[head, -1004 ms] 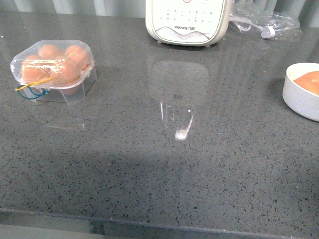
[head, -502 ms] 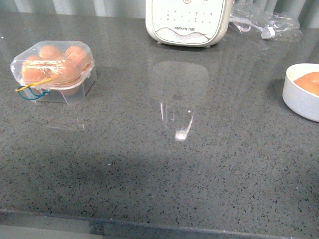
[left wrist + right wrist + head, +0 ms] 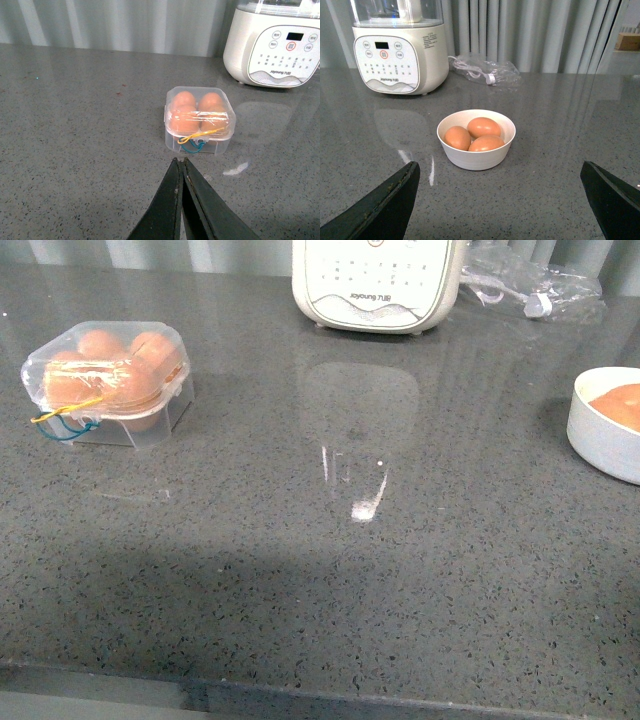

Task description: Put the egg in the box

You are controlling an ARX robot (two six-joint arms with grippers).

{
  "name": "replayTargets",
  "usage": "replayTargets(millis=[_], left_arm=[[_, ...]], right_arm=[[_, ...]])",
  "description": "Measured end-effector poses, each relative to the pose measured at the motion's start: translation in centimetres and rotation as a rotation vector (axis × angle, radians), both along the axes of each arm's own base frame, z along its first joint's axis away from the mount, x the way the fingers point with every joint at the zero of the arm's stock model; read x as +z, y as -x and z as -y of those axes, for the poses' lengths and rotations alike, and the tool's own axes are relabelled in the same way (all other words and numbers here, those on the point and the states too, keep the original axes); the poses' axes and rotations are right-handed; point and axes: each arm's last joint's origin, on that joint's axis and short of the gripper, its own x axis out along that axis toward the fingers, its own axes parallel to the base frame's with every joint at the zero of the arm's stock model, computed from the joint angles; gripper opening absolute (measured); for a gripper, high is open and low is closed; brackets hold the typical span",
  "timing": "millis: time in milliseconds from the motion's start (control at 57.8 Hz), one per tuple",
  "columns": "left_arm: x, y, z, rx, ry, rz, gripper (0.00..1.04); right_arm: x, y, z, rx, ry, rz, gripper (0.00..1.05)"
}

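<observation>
The box (image 3: 105, 380) is a small clear plastic carton with its lid shut over several brown eggs and a blue-and-yellow wire tie at its front. It stands at the far left of the counter and also shows in the left wrist view (image 3: 200, 120). My left gripper (image 3: 180, 162) is shut and empty, a short way in front of the box. Three brown eggs (image 3: 476, 135) lie in a round white bowl (image 3: 476, 156); the bowl shows at the right edge of the front view (image 3: 605, 435). My right gripper (image 3: 500, 172) is wide open and empty, in front of the bowl.
A cream kitchen appliance (image 3: 378, 280) stands at the back of the grey speckled counter (image 3: 330, 570). A clear plastic bag with a cable (image 3: 535, 285) lies to its right. The counter's front edge runs along the bottom of the front view.
</observation>
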Motion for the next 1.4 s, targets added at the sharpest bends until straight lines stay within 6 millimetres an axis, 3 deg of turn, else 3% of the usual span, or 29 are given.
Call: replayTargets(millis=[1021, 1402], left_arm=[[-0.3, 2.4, 0.0, 0.001, 0.001, 0.029, 0.04], [-0.3, 2.4, 0.0, 0.001, 0.001, 0.029, 0.67]], right_arm=[[0.0, 0.0, 0.0, 0.0, 0.0, 0.0, 0.97], [0.0, 0.0, 0.0, 0.0, 0.0, 0.0, 0.97]])
